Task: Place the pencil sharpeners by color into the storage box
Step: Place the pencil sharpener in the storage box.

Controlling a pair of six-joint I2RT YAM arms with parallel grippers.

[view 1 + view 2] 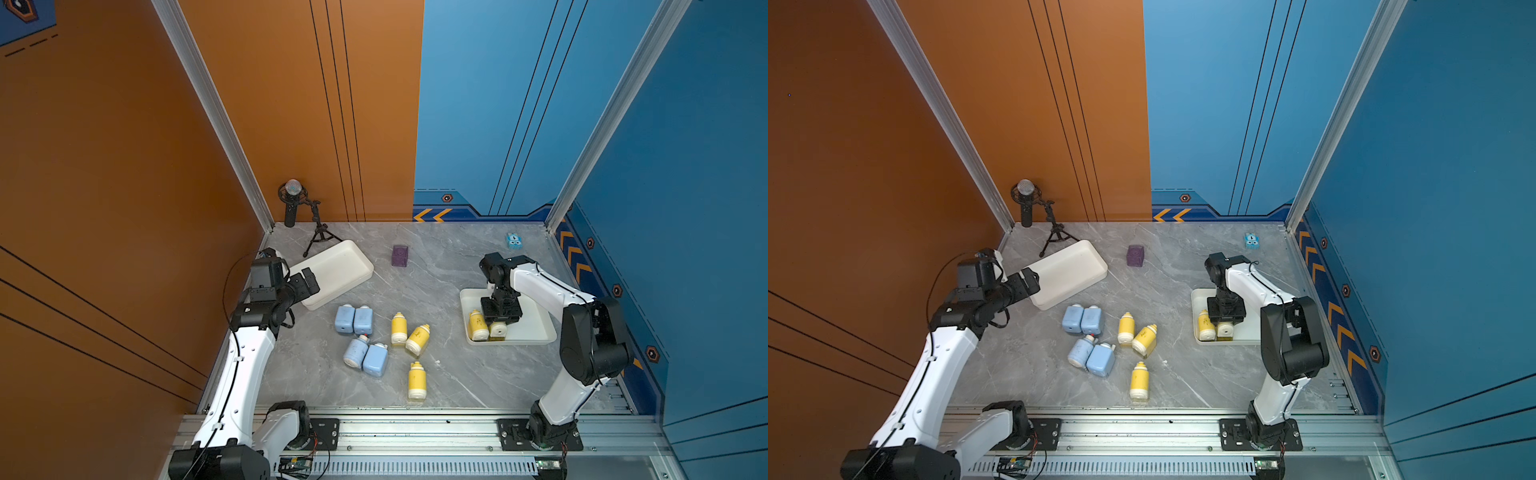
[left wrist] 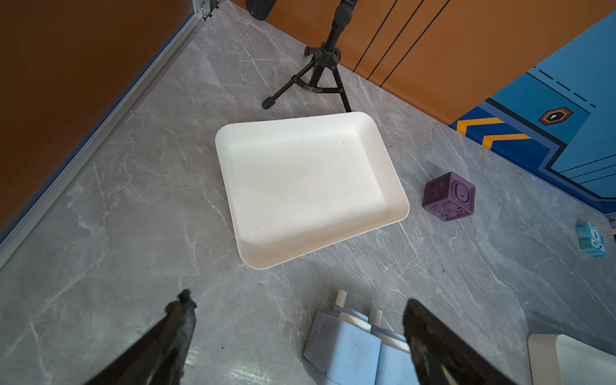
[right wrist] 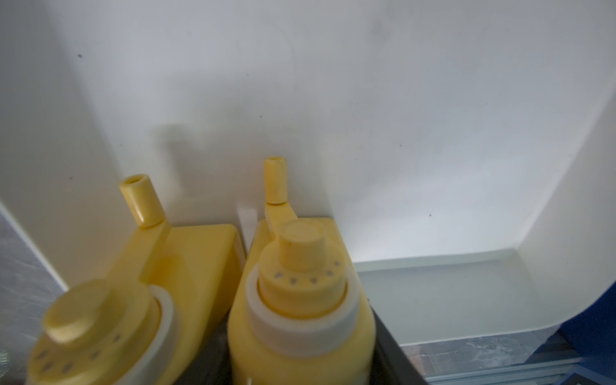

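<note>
Four light blue pencil sharpeners (image 1: 363,320) (image 1: 1092,320) lie mid-table, two of them (image 2: 346,350) in the left wrist view. Three yellow pencil sharpeners (image 1: 399,328) (image 1: 1125,328) lie to their right. A white storage box (image 1: 340,266) (image 2: 300,186) at the back left holds nothing. My left gripper (image 1: 309,282) (image 2: 298,301) hovers open over its near corner. A second white storage box (image 1: 536,332) (image 3: 466,166) on the right holds one yellow sharpener (image 1: 478,325) (image 3: 133,300). Beside it, low inside that box, my right gripper (image 1: 498,322) (image 3: 301,356) is shut on another yellow sharpener (image 1: 498,330) (image 3: 300,316).
A microphone on a tripod (image 1: 293,203) stands in the back left corner, just behind the left box. A dark purple block (image 1: 400,254) (image 2: 448,196) sits at the back middle. A small blue box with a cartoon face (image 1: 514,241) is at the back right. Walls close three sides.
</note>
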